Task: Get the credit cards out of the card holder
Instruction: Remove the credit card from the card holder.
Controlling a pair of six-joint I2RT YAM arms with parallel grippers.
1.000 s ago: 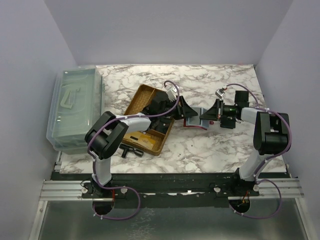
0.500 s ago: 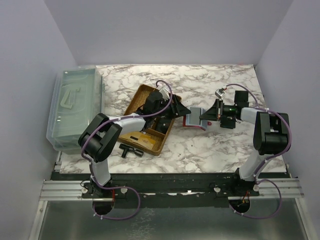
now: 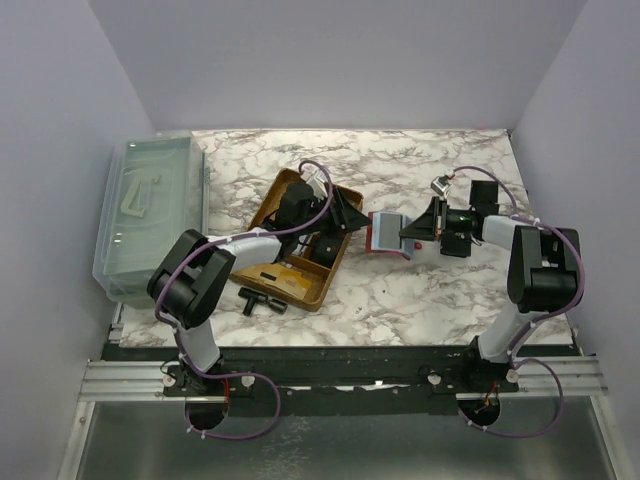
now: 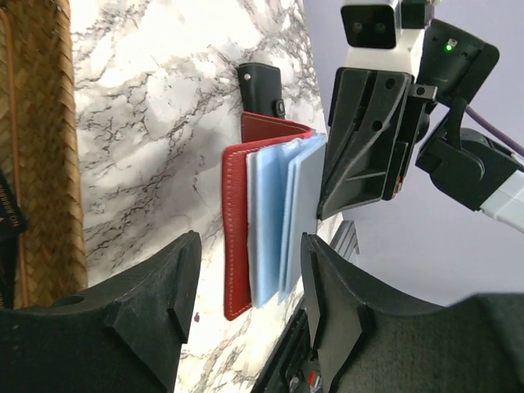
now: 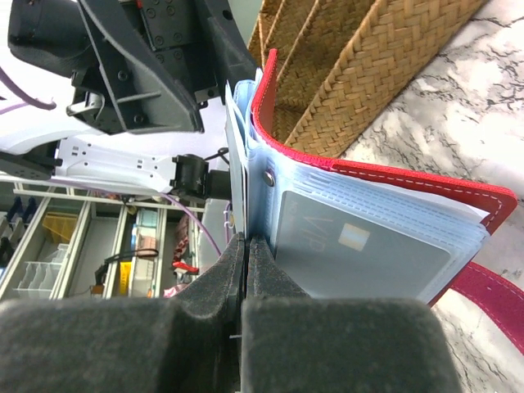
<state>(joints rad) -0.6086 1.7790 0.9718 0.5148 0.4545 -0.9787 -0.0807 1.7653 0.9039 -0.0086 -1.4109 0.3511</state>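
Change: left gripper (image 3: 349,213) has drawn back from the holder (image 3: 383,232) toward the basket (image 3: 262,214); the holder and right gripper (image 3: 408,232) have kept their places.
Left gripper: fingers spread with nothing between them, above the basket's right edge and clear of the holder.
Right gripper: jaws pressed together on one clear sleeve (image 5: 246,164) at the holder's right side.
Holder: red cover, open, its bluish sleeves fanned out; it sits on the marble table (image 3: 440,290) between the two grippers, just right of the basket.
Card: one (image 5: 352,246) shows through a front sleeve, still inside the holder; how many others there are cannot be told.
Basket: brown wicker with compartments; the dark items in it are too unclear to name.
Bin: clear plastic bin (image 3: 150,215) with a lid, at the table's left edge, well apart from the holder.
Tool: small black tool (image 3: 262,300) on the table just in front of the basket.
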